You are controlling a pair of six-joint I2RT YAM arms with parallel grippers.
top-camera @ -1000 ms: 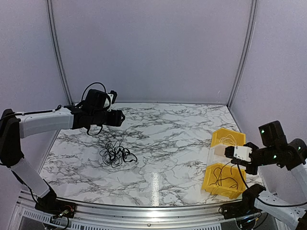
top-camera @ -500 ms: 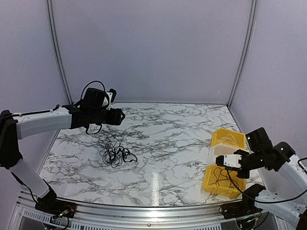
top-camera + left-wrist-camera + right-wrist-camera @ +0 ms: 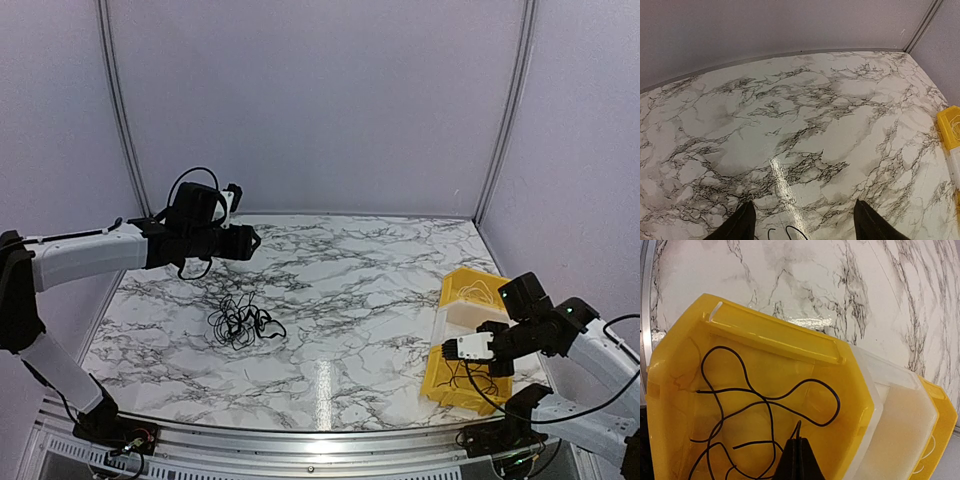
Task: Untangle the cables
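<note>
The cables (image 3: 243, 322) lie as a small dark wiry tangle on the marble table, left of centre. My left gripper (image 3: 250, 243) hovers open and empty behind and above the tangle. In the left wrist view its two fingertips (image 3: 741, 224) stand wide apart, and only two cable loops (image 3: 785, 231) show at the bottom edge. My right gripper (image 3: 452, 349) is shut on a thin black cable (image 3: 765, 400). It holds the cable over the near yellow bin (image 3: 670, 405), where the rest of it lies coiled. Its fingertips (image 3: 799, 442) pinch a short loop.
Three bins stand in a row at the right: the near yellow bin (image 3: 437, 386), a clear white one (image 3: 462, 316) and a far yellow one (image 3: 466, 283) holding a thin white cable (image 3: 482, 292). Grey walls close the back and sides.
My right arm has moved down and left towards the near yellow bin, carrying the black cable with it. My left arm has barely moved and the tangle is unchanged.
</note>
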